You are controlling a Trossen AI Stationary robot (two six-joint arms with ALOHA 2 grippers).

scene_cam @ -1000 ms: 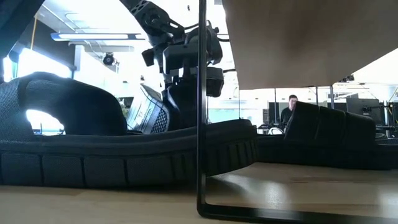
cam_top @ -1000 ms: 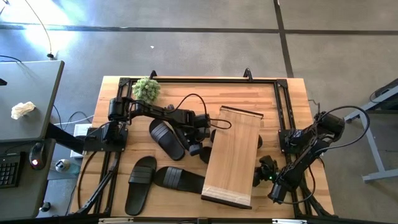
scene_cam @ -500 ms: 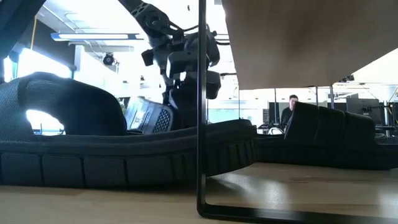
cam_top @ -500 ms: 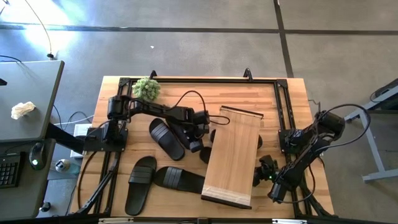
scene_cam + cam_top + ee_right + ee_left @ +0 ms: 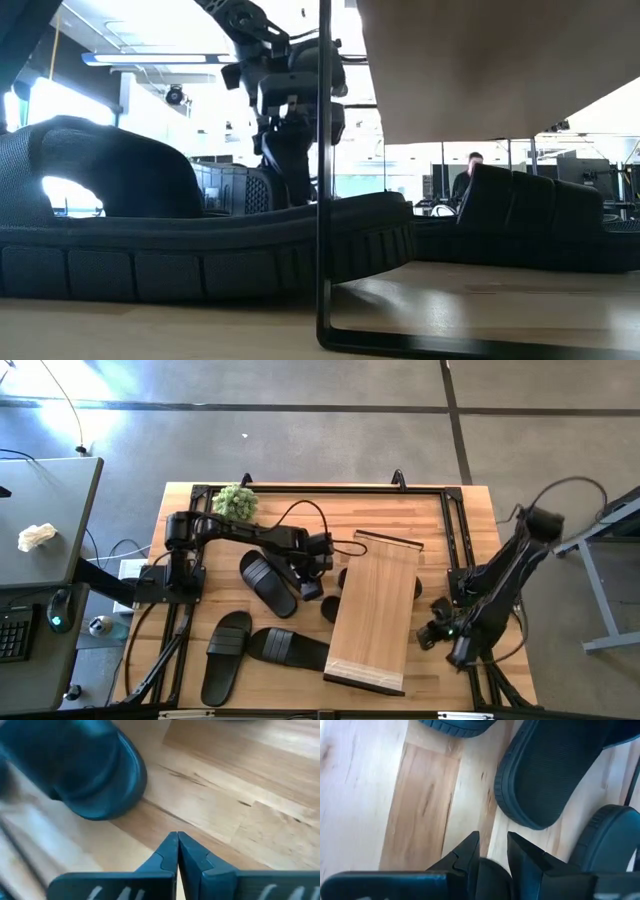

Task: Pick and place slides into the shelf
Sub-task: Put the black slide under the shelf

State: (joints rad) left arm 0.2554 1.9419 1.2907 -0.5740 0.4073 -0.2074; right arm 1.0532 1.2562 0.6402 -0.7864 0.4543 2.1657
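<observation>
Slides: one lies mid-tabletop, left of the shelf; two more sit side by side nearer the front edge; another pokes out from under the shelf's left edge. Shelf stands angled across the tabletop, plank top bare. Left gripper just beside the middle slide, fingers narrowly parted with a dark rubber piece between them. Right gripper at the shelf's right side, fingers pressed together, empty. Small green plant at back left.

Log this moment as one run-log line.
left gripper: shut on slide, left of shelf | right gripper: shut, empty, right of shelf | shelf top: no slide yet
</observation>
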